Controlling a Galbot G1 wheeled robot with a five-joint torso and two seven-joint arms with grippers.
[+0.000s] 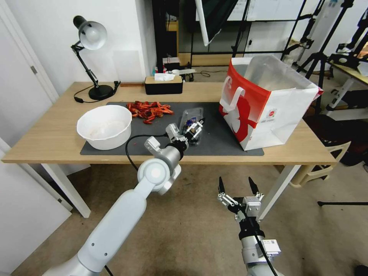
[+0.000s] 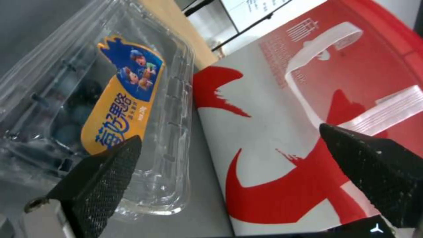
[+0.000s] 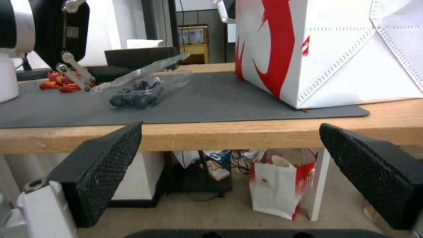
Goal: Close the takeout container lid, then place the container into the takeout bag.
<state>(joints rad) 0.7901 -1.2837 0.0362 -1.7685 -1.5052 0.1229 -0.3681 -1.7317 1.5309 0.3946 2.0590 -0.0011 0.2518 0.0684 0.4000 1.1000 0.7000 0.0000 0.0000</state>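
Note:
The takeout container is a small clear clamshell with dark blueberries, lying on the grey mat left of the takeout bag. In the right wrist view its lid slants half-lowered over the berry-filled base. The lid carries a yellow and blue sticker. My left gripper is open at the container, with one finger over the lid's near edge and the other in front of the red-and-white bag. My right gripper hangs open below the table's front edge.
A round white bowl sits at the mat's left end, with red crayfish to its right. A black tissue box and a desk lamp stand at the back. A small bag stands under the table.

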